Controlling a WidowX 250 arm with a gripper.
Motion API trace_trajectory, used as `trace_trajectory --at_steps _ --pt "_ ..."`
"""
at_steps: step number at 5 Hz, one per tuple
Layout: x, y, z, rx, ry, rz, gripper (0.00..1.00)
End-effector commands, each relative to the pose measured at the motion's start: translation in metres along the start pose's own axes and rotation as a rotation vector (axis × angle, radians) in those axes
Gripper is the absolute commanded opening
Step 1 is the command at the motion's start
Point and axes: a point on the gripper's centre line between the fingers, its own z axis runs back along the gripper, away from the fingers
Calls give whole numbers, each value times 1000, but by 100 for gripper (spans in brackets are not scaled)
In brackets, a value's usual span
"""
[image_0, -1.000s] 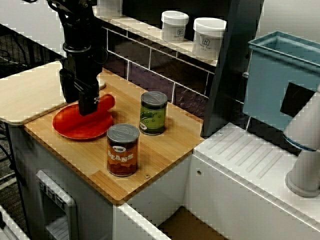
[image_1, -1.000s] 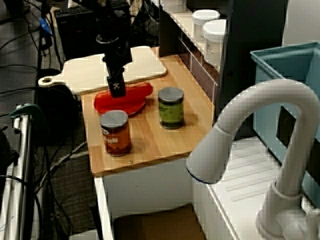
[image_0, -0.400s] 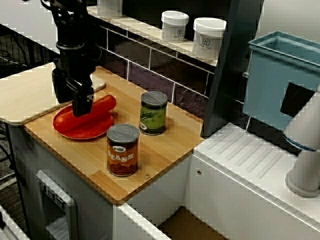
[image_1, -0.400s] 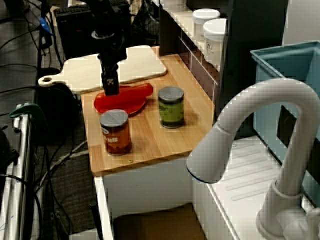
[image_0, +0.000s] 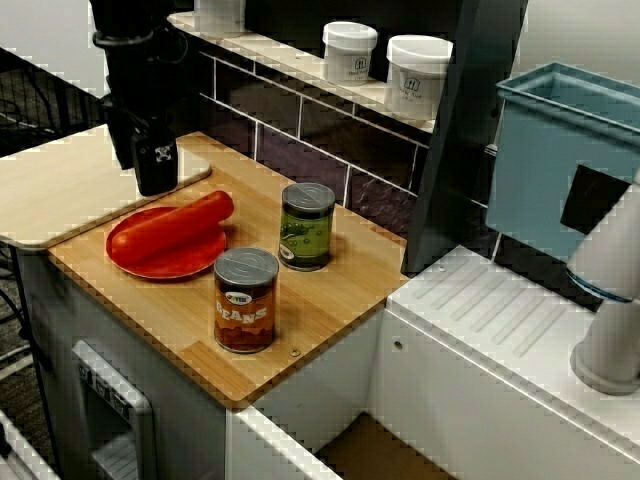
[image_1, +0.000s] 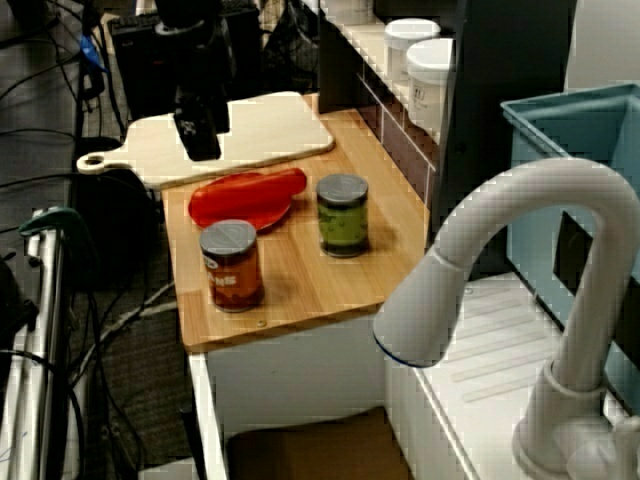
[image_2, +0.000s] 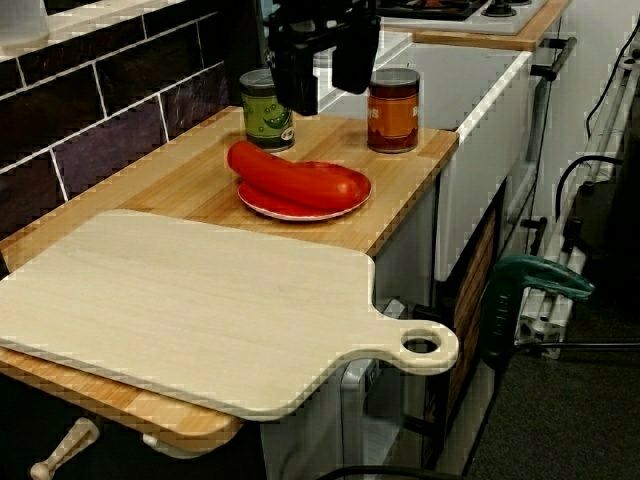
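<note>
View from the board end, front to back: pale cutting board (image_2: 200, 300) with a holed handle fills the foreground, lying on the wooden counter top (image_2: 190, 170) and overhanging its edge. Just past it, red plate (image_2: 300, 212) sits flat on the wood with the red sausage (image_2: 290, 175) lying across it, one end poking over the rim toward the tiled wall. Gripper (image_2: 325, 88) hangs above that area, fingers apart, nothing between them, not touching sausage or plate. In the view from the counter's front it sits up off the surface over the seam where the board meets the wood, just beside the plate's far-left rim. Behind the plate: green-label can (image_2: 266, 110) nearer the wall, beans can (image_2: 393, 110) nearer the counter's front edge, both upright, apart from each other and from the plate. Further back, two white tubs (image_0: 350, 50) on the ledge above the tiles, then a blue bin (image_0: 560, 160) and a white faucet (image_1: 500, 250) by the sink drainboard.
</note>
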Motion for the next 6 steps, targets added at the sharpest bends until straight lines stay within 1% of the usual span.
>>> trace_trajectory --at_steps 1,2,3,4,5,6 --pt "-9 1 3 5 -23 -243 100" --pt "-14 -10 -7 -29 -7 -365 100" --pt "-16 -25 -10 -48 2 -476 100" --pt "-15 -43 -11 -63 6 -669 100" --pt "-14 -50 -12 -74 3 -707 100" --pt "-15 -60 -14 -58 -1 -732 100"
